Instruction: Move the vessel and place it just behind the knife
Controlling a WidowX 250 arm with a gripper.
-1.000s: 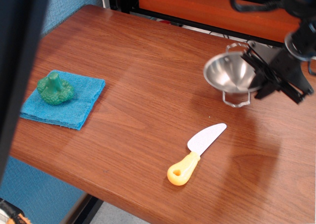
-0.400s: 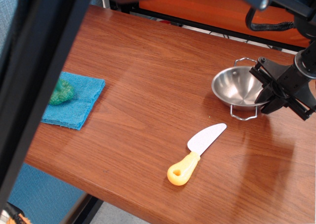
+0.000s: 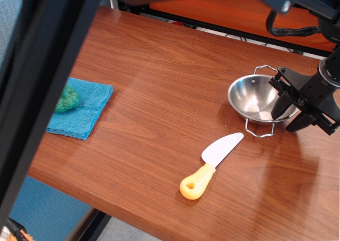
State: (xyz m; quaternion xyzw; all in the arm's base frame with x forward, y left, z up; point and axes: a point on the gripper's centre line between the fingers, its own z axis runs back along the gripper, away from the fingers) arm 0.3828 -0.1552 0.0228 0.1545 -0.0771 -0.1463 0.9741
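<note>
The vessel (image 3: 256, 98), a shiny steel bowl with two wire loop handles, sits upright on the wooden table (image 3: 159, 92), just behind and slightly right of the knife's blade tip. The knife (image 3: 212, 165) lies flat, with its pale blade pointing back right and its yellow-orange handle toward the front edge. My gripper (image 3: 289, 114) is at the bowl's right rim with its fingers spread. One finger is over the inside of the rim and the other is outside it. It holds nothing.
A blue cloth (image 3: 81, 108) lies at the left with a green broccoli toy (image 3: 66, 98) on it, half hidden by a dark out-of-focus bar (image 3: 37, 102) in the foreground. An orange panel (image 3: 228, 9) runs behind the table's back edge.
The bowl was tilted and held above the table and now rests flat, lower and nearer the knife. The gripper's fingers have spread apart at the rim.
</note>
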